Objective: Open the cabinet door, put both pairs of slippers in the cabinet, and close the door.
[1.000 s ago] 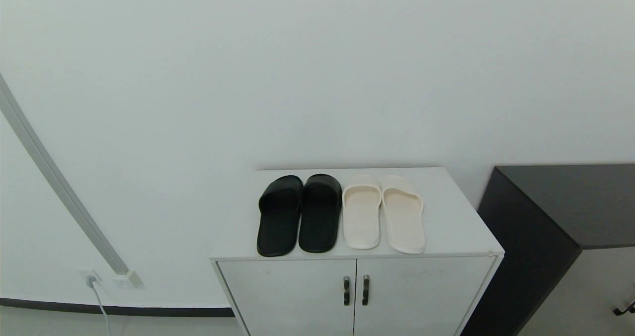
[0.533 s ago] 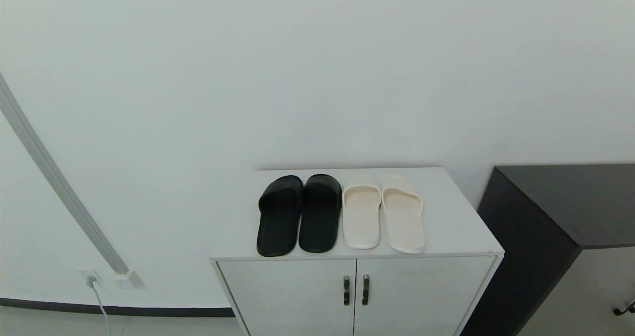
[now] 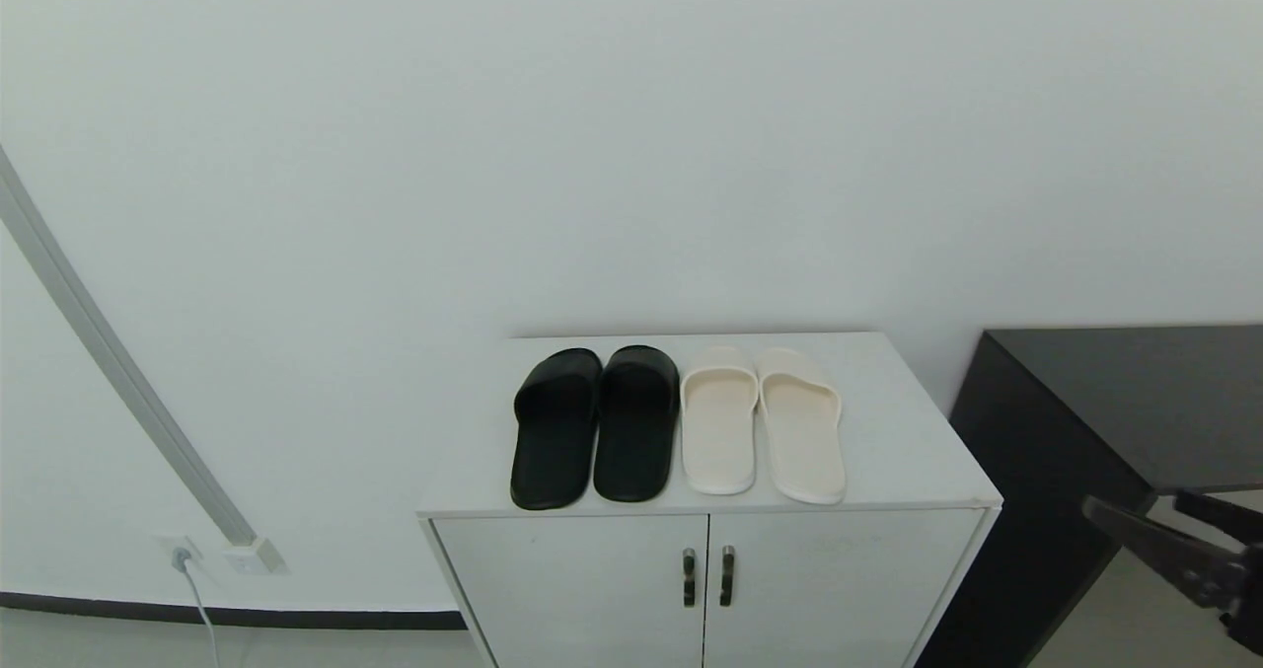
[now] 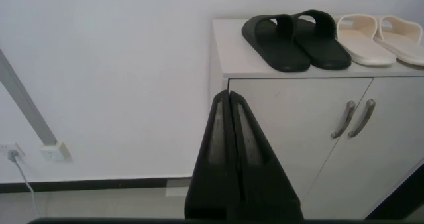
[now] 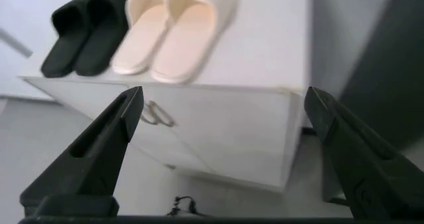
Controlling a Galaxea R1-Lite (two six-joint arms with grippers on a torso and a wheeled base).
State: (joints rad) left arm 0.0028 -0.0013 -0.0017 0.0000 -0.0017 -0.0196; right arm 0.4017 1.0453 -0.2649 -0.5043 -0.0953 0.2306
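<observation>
White wall (image 3: 592,155) fills the background, and against it stands a low white cabinet (image 3: 888,451) with its two doors closed. Two slim upright metal handles sit close together where the doors meet, the left handle (image 3: 689,577) on the left door (image 3: 572,589) and the right handle (image 3: 727,575) on the right door (image 3: 839,589).

On the cabinet top lie four slippers in a row, toes toward the wall: one black pair (image 3: 592,426) on the left and one cream pair (image 3: 760,426) touching it on the right.

A dark cupboard (image 3: 1135,392) stands just beside the cabinet on the right, and a wall socket (image 3: 178,553) with a cord sits low on the left.

The left gripper (image 4: 229,98) hangs in front of the cabinet's left side, its two fingers pressed together and holding nothing. The right gripper (image 5: 225,98) is low to the right of the cabinet, its fingers spread wide apart and empty.

The slippers look like moulded foam or rubber: probably light, bendy and not slippery, with nothing to break. A likely good hold is across the broad strap over the toes, or a pinch on the two touching inner edges of a pair. The doors look stiff and should swing on outer hinges. Each is best taken by its handle, though the handles leave little room between them.
</observation>
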